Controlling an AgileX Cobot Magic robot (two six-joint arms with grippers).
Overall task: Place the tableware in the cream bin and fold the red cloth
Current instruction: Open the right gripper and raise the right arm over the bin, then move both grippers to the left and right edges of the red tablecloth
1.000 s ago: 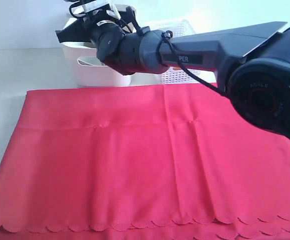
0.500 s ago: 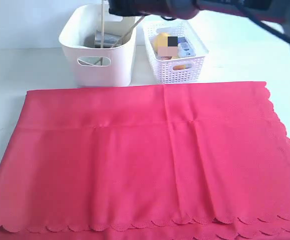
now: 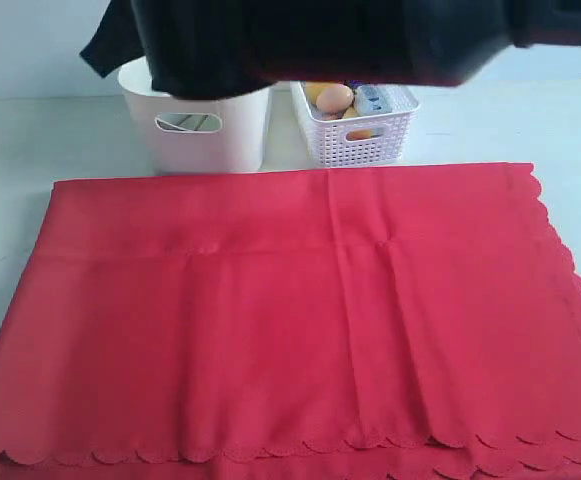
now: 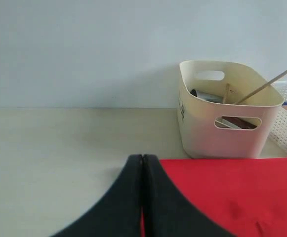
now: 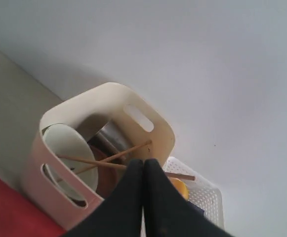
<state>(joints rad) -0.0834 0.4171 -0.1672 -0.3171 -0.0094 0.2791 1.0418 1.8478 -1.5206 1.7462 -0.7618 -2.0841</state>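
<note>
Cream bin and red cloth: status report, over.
Both shut, empty: left hand near edge of red cloth, right hand raised high in front of cream bin. In bin: bowl, steel cup, chopsticks; cloth spread, bare. Exterior view: right arm hides bin top.

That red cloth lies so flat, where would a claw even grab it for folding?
The red cloth lies flat, so its middle offers nothing to pinch. Best bet: its far left corner, approached low from the table beside it, sliding one finger under the edge. The shut left claw is well away from it.
</note>
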